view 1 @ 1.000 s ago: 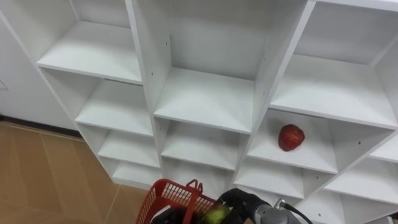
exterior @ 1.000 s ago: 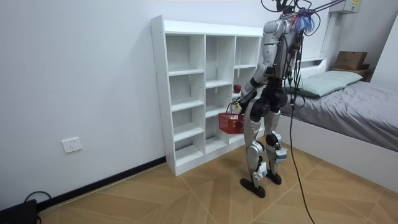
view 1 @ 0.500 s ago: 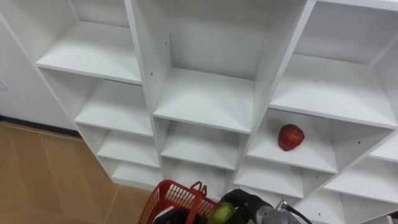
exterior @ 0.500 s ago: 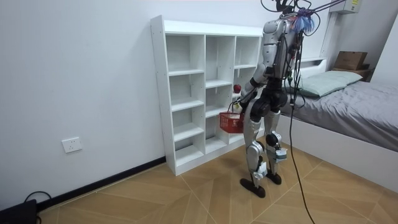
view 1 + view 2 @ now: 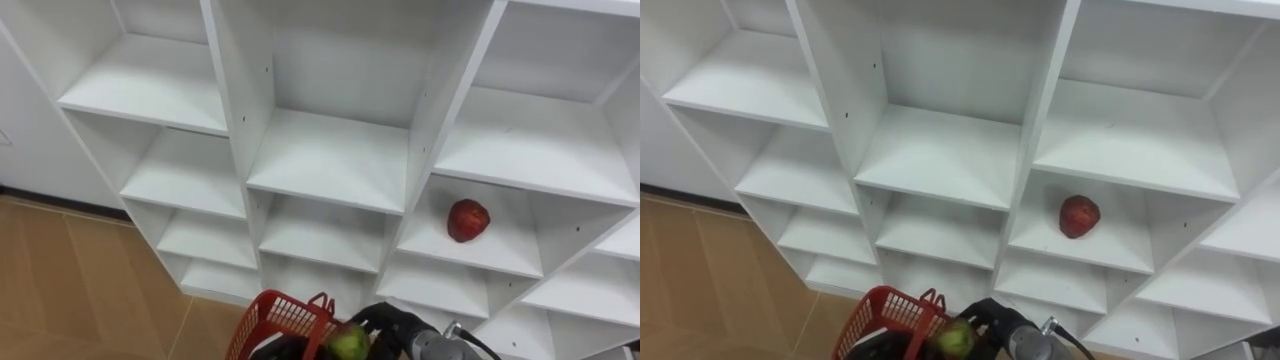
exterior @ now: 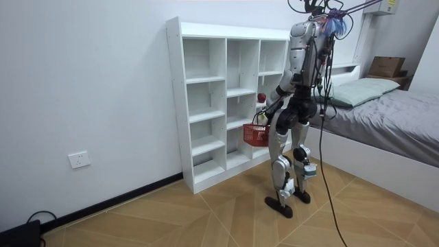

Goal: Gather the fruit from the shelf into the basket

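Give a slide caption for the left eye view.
The right hand holds green fruit by red basket; red apple sits on shelf.

No readable text, labels or numbers anywhere

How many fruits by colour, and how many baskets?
Red fruit: 1, on a closet shelf
Green fruit: 1, held in the right hand
Red basket: 1
Total: 3
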`<state>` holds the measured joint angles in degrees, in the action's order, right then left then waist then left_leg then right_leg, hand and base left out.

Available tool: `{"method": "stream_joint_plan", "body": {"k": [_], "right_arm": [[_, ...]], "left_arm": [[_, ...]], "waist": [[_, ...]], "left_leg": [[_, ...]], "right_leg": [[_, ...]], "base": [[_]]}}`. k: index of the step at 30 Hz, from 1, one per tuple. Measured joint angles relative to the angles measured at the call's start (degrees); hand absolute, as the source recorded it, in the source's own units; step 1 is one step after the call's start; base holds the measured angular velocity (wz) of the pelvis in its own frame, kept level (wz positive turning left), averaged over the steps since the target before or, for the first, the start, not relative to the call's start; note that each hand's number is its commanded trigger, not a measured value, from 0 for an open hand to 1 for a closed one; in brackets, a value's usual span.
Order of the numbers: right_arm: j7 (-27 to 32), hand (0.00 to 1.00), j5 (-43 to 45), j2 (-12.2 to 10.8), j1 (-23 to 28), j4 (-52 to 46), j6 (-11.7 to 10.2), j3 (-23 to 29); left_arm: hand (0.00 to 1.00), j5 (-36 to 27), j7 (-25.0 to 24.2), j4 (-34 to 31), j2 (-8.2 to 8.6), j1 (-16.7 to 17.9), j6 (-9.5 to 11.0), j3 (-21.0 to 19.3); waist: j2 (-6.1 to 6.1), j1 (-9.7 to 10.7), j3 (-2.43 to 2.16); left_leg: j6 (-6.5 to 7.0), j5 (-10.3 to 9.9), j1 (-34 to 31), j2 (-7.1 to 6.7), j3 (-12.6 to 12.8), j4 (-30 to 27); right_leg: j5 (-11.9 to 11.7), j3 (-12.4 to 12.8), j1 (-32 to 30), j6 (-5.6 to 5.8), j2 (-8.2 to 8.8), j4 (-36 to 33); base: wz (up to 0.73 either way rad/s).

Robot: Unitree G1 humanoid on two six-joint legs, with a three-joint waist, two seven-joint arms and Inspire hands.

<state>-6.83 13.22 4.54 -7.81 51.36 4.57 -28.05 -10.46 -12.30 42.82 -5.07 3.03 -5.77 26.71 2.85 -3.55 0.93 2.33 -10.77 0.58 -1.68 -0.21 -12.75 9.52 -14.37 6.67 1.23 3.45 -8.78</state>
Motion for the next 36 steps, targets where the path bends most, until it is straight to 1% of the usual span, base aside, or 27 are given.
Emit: {"method": "stream_joint_plan", "body": {"k": [5,14,21,32,35,36], "right_arm": [[-0.1,0.0,0.1,-0.1,0.0,0.0,0.0,-0.5],[-0.2,0.0,0.1,-0.1,0.0,0.0,0.0,-0.8],[-0.2,0.0,0.1,-0.1,0.0,0.0,0.0,-0.8],[0.5,0.0,-0.2,-0.1,0.0,-0.3,0.0,-0.8],[0.6,0.0,-1.3,0.0,0.0,-1.5,0.0,-0.3],[0.7,0.0,-1.5,0.1,0.0,-2.3,-0.1,0.0]], "left_arm": [[1.0,0.0,0.2,0.3,-0.16,0.1,-0.1,1.1],[1.0,0.0,0.3,0.4,-0.15,0.1,-0.1,1.1],[1.0,0.0,0.3,0.4,-0.16,0.1,-0.1,1.1],[1.0,0.0,0.3,0.4,-0.18,0.1,-0.1,1.2],[1.0,0.0,0.3,0.2,-0.25,0.1,0.0,1.0],[1.0,0.0,0.3,0.1,-0.29,0.1,0.0,0.9]], "waist": [[0.01,0.0,0.01],[0.14,-0.1,0.06],[0.79,-0.2,0.44],[0.77,-0.6,0.36],[0.43,-0.8,0.16],[0.12,-0.7,-0.04]], "left_leg": [[0.0,0.0,0.0,0.02,0.0,0.0],[0.0,0.0,0.1,0.03,0.0,0.0],[0.0,0.0,0.1,0.05,0.0,0.0],[0.01,0.0,0.1,0.03,0.0,0.0],[0.01,0.0,0.0,0.0,0.0,0.0],[0.01,0.0,0.0,0.02,0.0,0.0]], "right_leg": [[0.0,0.0,0.0,0.0,0.0,0.0],[0.0,0.0,0.0,0.0,0.0,0.0],[0.0,0.1,0.0,0.0,0.0,0.0],[0.0,0.0,0.0,0.0,0.0,-0.1],[0.0,0.0,0.0,0.0,0.0,-0.1],[0.0,0.0,0.0,0.0,0.01,-0.1]], "base": [[0.0],[0.0],[0.0],[0.0],[0.0],[0.0]]}}
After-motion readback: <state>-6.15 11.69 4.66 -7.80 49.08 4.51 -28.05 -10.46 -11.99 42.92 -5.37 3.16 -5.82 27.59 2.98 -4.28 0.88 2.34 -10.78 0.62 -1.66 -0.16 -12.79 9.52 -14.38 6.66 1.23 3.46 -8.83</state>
